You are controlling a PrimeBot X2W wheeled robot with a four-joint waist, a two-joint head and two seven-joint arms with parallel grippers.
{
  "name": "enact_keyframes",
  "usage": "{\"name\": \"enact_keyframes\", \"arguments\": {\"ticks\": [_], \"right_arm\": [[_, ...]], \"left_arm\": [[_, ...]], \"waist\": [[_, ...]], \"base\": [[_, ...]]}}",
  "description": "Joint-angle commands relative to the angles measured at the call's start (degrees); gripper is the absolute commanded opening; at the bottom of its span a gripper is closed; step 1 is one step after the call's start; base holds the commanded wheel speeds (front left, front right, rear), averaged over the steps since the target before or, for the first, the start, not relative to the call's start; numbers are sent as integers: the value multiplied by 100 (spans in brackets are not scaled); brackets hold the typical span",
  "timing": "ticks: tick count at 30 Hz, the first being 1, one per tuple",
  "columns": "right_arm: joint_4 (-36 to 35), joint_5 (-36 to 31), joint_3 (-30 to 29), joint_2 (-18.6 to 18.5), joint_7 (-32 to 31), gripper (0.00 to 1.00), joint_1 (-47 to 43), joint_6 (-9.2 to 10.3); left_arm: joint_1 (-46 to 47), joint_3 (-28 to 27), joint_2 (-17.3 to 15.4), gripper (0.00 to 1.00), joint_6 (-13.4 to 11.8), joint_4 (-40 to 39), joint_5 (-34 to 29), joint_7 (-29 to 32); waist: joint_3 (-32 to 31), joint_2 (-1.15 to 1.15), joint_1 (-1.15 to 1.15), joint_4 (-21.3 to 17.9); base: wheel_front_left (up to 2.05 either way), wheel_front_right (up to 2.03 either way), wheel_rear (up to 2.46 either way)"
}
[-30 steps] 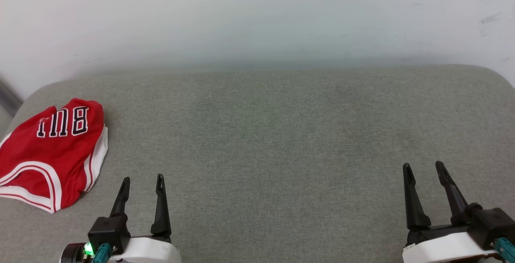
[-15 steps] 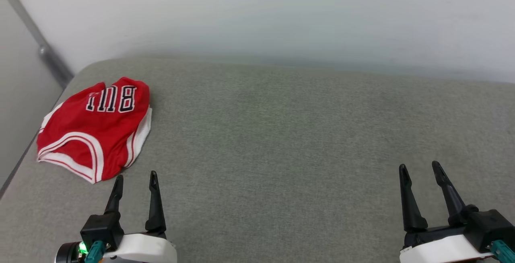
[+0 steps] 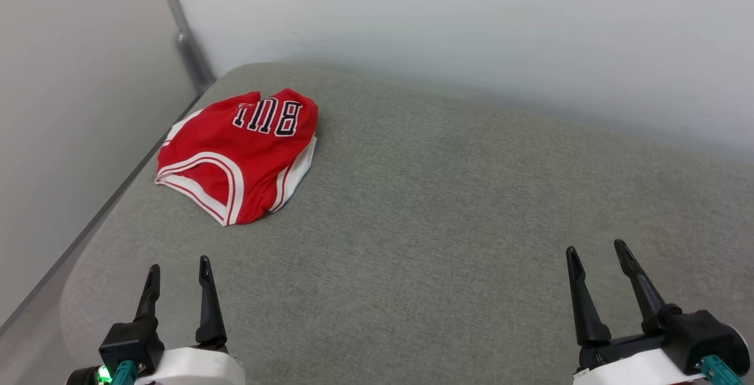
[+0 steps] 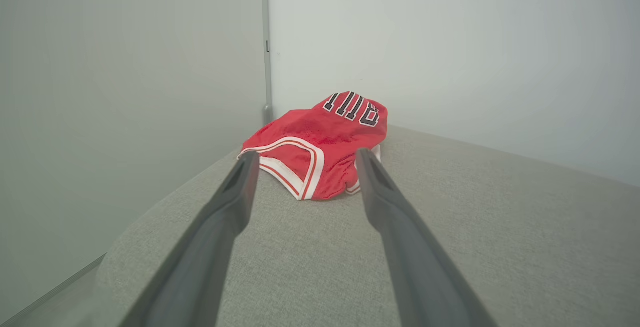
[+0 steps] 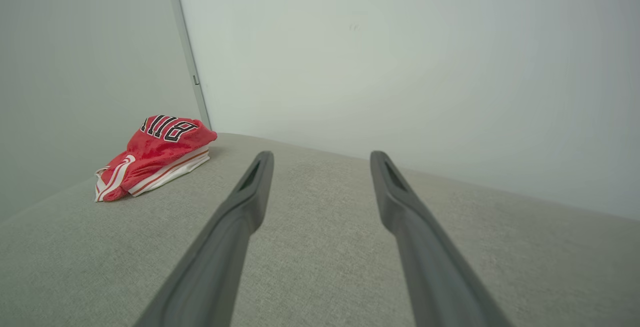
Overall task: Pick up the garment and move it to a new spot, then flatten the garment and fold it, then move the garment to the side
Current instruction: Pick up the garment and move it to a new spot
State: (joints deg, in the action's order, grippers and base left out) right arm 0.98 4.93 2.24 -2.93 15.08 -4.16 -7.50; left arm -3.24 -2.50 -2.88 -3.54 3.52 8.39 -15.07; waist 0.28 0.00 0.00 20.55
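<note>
The garment (image 3: 235, 152) lies folded into a small red bundle at the far left corner of the grey cushion, black "BUL" letters on top and white-red trim at its near edge. My left gripper (image 3: 179, 269) stands open at the lower left, well short of the garment, with nothing between its fingers. In the left wrist view the garment (image 4: 320, 147) lies straight ahead past the open left gripper (image 4: 305, 159). My right gripper (image 3: 596, 251) is open at the lower right, far from the garment. The right wrist view has the garment (image 5: 155, 157) at the left and the right gripper (image 5: 322, 159) open.
The grey cushion (image 3: 447, 208) stretches wide to the right of the garment. White walls meet at a corner with a grey vertical strip (image 3: 182, 32) just behind the garment. The cushion's left edge (image 3: 112, 202) runs close beside the bundle.
The head view has swung to the left, so the garment now sits nearer the picture's middle and the wall corner has come into view. Both grippers stay open and well above the cushion.
</note>
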Motion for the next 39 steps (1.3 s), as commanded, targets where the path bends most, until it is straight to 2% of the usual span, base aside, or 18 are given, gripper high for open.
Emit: {"name": "enact_keyframes", "arguments": {"ticks": [1,6,12,17,22,24,25,26,32,34,39], "right_arm": [[-24,-17,3,9,14,100,-85,2],[7,-33,61,9,14,100,-95,2],[-4,-39,126,9,13,100,-72,1],[-55,-158,115,9,13,100,33,2],[-153,-327,49,9,13,100,191,2],[-218,-416,13,9,13,100,265,2],[-304,-562,-38,9,13,100,378,2],[-347,-607,-55,9,13,100,421,2],[-612,-831,-132,7,13,100,681,2],[-720,-912,-133,7,13,100,776,2],[-940,-1088,-221,6,13,100,973,2]], "left_arm": [[-51,-40,0,100,-2,-24,20,-16],[-98,-150,1,100,-13,-4,57,-16],[-65,-234,1,100,-32,17,54,-16],[347,-426,-55,100,297,8,27,-16],[1195,-770,-295,100,608,161,127,-16],[1624,-905,-452,100,692,251,175,-16],[2278,-1015,-743,100,816,432,159,-16],[2471,-1049,-842,100,858,542,175,-16],[3574,-1256,-1407,100,992,1162,426,-16],[3980,-1290,-1759,100,1035,1506,586,11],[4781,-879,-2404,100,1089,2324,1034,374]], "waist": [[-24,0,0,200],[-36,0,0,554],[-10,0,0,518],[157,0,0,364],[477,0,0,144],[668,0,0,53],[955,0,0,-73],[1063,0,0,-115],[1704,0,0,-352],[1928,0,0,-437],[2399,0,0,-566]], "base": [[0,0,0],[0,0,0],[0,0,0],[0,0,0],[0,0,0],[0,0,0],[0,0,0],[0,0,0],[0,0,0],[0,0,0],[0,0,0]]}}
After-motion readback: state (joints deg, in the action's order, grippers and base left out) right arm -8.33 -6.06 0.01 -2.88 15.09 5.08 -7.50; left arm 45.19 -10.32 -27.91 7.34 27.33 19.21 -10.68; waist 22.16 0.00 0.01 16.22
